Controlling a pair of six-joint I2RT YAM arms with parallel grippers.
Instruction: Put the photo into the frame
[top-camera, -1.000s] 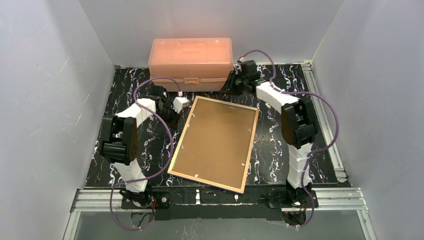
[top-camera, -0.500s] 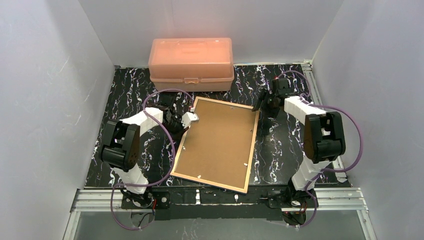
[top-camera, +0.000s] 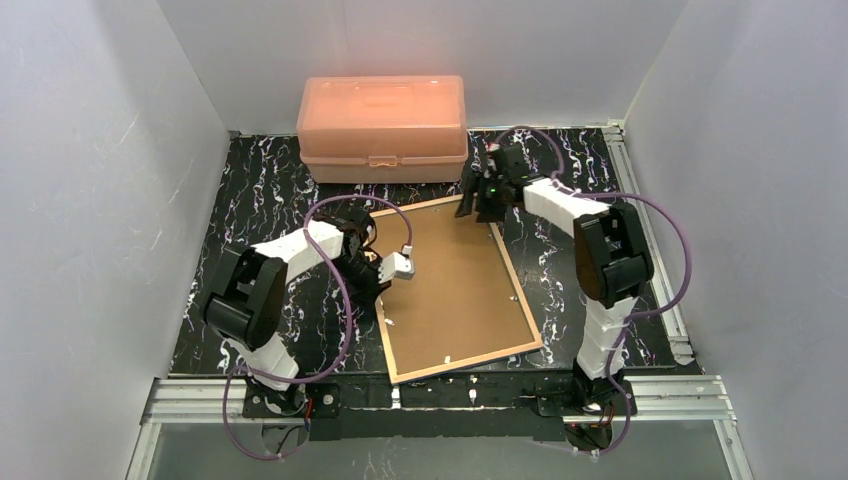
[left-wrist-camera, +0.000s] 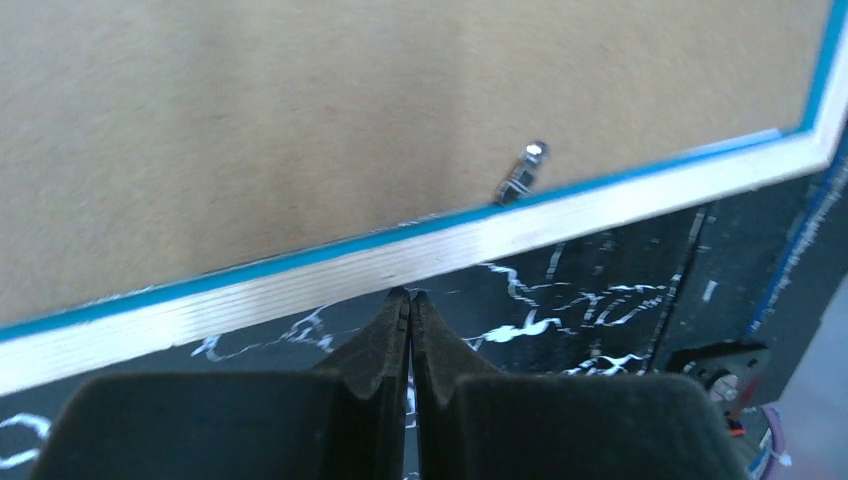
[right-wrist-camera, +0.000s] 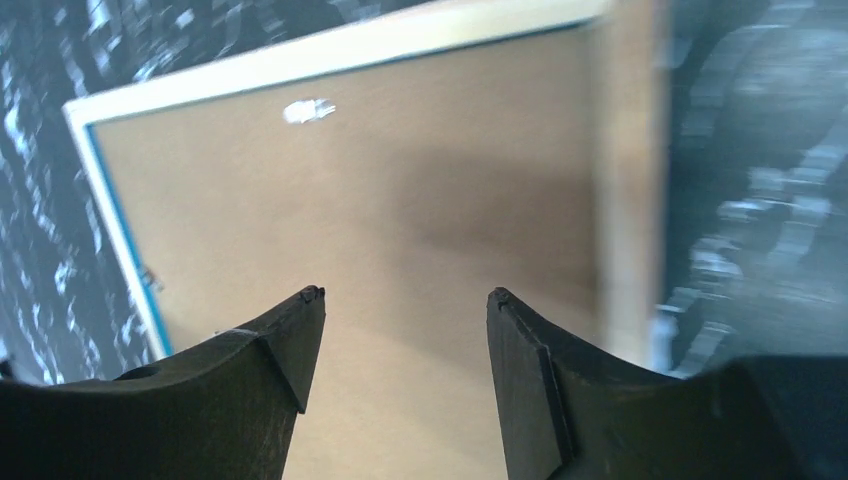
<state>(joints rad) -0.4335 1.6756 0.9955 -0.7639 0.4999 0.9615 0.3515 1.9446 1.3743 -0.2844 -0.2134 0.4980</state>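
Noted black marbled table within grey walls. Found frame lying face down at table centre, brown backing up, skewed, near corner close to the front edge. Observed left gripper at frame's left side, jaws pressed together on nothing, tips right at the wooden edge; contact not determinable. Recorded metal tab on backing just past that edge. Observed right gripper above frame's far corner, jaws apart, empty. Logged pink box at back wall, apart from frame.

No legible text, label, brand or number on anything in view
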